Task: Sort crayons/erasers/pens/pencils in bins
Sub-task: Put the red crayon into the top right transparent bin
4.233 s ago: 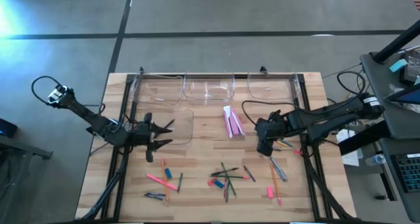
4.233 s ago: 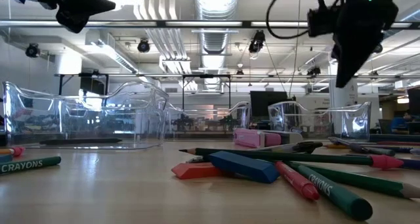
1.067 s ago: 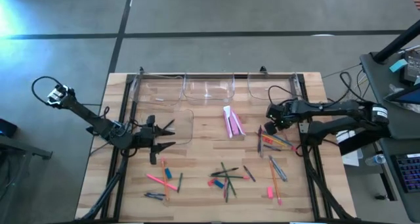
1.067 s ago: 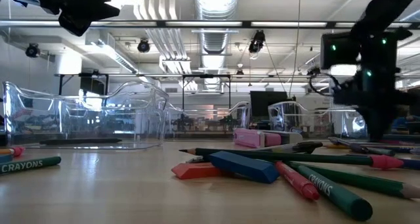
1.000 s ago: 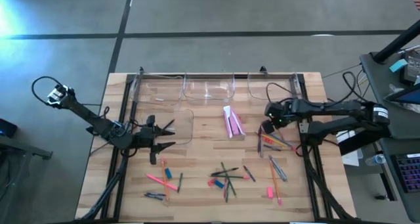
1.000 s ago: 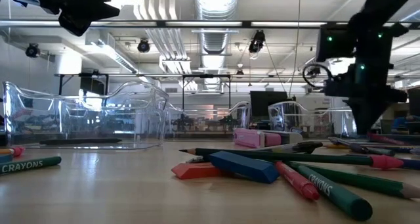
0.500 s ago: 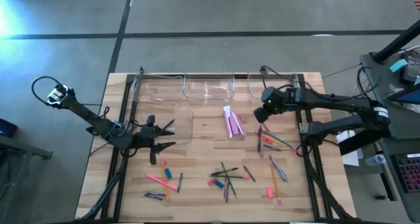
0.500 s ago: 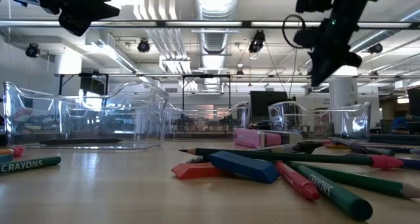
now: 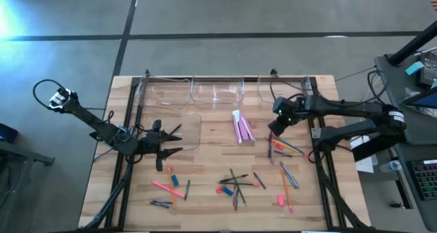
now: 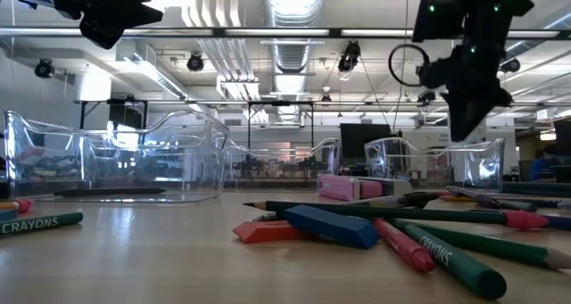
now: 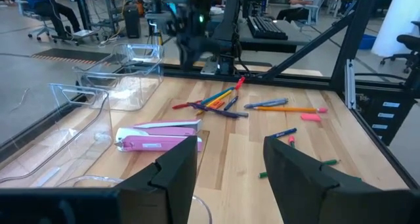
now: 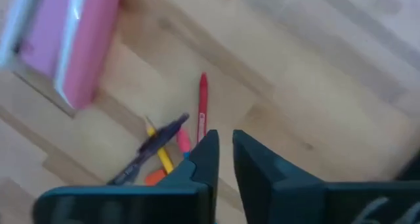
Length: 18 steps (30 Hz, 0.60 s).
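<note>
Pens, pencils and crayons lie scattered on the wooden table, with a heap (image 9: 283, 147) at the right and a tangle (image 9: 235, 185) near the front. Small erasers lie among them, some blue and some pink (image 9: 280, 200) or red. Three clear bins (image 9: 218, 91) stand along the far edge, and a fourth (image 9: 186, 130) stands at the left. My right gripper (image 9: 272, 129) hangs above the heap, pointing down, its fingers (image 12: 210, 152) all but shut with nothing between them. My left gripper (image 9: 176, 140) hovers open and empty beside the fourth bin.
A pink and white long box (image 9: 241, 127) lies mid-table between the arms; it also shows in the left wrist view (image 11: 157, 135). A black frame rail (image 9: 225, 76) runs behind the bins. Bare wood lies between the box and the front tangle.
My right gripper has risen from the heap of pens at the right, swung up and toward the far edge, then come back down a little. It now hangs above the heap. The heap and the other things lie as before.
</note>
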Each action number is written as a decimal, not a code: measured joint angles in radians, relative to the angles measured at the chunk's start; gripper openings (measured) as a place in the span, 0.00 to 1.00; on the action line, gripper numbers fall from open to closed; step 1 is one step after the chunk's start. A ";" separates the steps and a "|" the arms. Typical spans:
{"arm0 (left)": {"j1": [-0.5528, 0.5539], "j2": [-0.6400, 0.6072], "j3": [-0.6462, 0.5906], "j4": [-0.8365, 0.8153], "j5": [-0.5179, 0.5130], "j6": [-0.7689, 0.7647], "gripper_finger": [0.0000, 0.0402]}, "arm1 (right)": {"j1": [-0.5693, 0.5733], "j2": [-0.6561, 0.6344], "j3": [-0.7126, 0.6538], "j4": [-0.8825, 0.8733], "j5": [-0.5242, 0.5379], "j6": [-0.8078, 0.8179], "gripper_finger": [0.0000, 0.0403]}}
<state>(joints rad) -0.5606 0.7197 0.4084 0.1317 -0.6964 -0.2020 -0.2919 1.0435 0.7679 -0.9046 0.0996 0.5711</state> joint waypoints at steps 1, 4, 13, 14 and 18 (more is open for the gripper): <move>0.000 0.000 0.000 0.000 0.000 0.000 0.40 | 0.000 0.000 -0.026 0.031 0.001 -0.005 0.15; 0.000 0.000 0.000 0.000 0.000 0.000 0.40 | 0.006 0.000 -0.092 0.112 0.001 -0.011 0.22; 0.000 0.000 0.000 0.004 0.000 0.000 0.40 | 0.055 0.000 -0.203 0.244 -0.007 -0.014 0.37; 0.000 0.000 0.000 0.004 0.000 0.000 0.40 | 0.064 0.000 -0.214 0.265 -0.009 -0.014 0.37; 0.000 0.000 0.000 0.009 0.000 0.000 0.40 | 0.089 0.000 -0.245 0.319 -0.021 -0.013 0.37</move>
<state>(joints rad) -0.5606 0.7197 0.4084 0.1410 -0.6968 -0.2016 -0.2025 1.0435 0.5233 -0.5852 0.0788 0.5585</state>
